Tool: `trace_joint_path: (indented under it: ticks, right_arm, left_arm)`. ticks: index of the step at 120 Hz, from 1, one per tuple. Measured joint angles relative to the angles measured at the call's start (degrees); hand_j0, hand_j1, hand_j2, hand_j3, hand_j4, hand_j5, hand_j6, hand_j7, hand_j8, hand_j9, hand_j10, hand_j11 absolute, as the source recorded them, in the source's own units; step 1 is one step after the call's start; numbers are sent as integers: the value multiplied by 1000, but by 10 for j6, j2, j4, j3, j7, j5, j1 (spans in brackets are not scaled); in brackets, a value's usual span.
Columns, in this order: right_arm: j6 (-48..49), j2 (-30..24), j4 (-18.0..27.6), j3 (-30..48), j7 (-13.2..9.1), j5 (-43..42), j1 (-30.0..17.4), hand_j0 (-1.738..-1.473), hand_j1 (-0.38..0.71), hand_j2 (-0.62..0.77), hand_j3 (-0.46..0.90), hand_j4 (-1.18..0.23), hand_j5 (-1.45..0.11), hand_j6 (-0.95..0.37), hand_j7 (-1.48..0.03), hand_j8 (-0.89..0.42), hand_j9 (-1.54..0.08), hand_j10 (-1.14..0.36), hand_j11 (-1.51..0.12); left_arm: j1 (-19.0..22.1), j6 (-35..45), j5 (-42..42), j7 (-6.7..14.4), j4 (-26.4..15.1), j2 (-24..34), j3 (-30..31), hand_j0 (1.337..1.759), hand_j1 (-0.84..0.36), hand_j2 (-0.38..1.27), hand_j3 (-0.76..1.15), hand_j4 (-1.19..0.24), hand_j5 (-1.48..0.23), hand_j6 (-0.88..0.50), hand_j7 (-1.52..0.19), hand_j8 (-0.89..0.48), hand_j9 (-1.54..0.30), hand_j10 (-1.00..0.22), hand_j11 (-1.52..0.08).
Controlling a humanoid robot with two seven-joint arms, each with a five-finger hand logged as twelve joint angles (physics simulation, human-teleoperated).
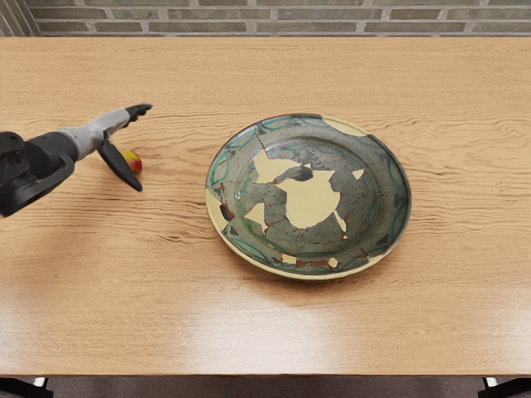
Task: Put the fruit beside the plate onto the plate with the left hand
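Small red-and-yellow round fruit — 9 o'clock of cracked green-and-cream ceramic plate. Left hand beside it, fingers spread. Judged step: reaching; next — closing round it.

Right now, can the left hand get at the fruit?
Probably yes: the open left hand is right at the fruit with nothing between them; the plate lies apart, to the right.

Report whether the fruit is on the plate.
Off: the fruit lies on the table, left of the plate, by the left hand.
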Motion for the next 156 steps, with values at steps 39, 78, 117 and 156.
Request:
trace_joint_path:
  ticks: [39,78,117,156]
  right_arm:
    - [0,0,0,0,0,0,0,-1658,-349,0,0,0,0,0,0,0,0,0,0]
    - [0,0,0,0,0,0,0,-1658,-349,0,0,0,0,0,0,0,0,0,0]
    - [0,0,0,0,0,0,0,-1658,-349,0,0,0,0,0,0,0,0,0,0]
    - [0,0,0,0,0,0,0,-1658,-349,0,0,0,0,0,0,0,0,0,0]
  left_arm:
    - [-44,103,-5,123,-2,-43,66,1658,326,6,0,-22,-27,-23,-26,-22,-26,-22,-26]
    - [-57,156,-4,178,8,-75,115,1658,319,7,0,-27,-34,-28,-33,-27,-33,-27,-33]
    - [-66,158,-4,202,64,-129,154,1658,315,7,0,-30,-38,-31,-38,-31,-38,-30,-38]
    - [-58,155,-4,204,112,-156,169,1658,320,3,0,-44,-61,-45,-61,-45,-61,-44,-61]
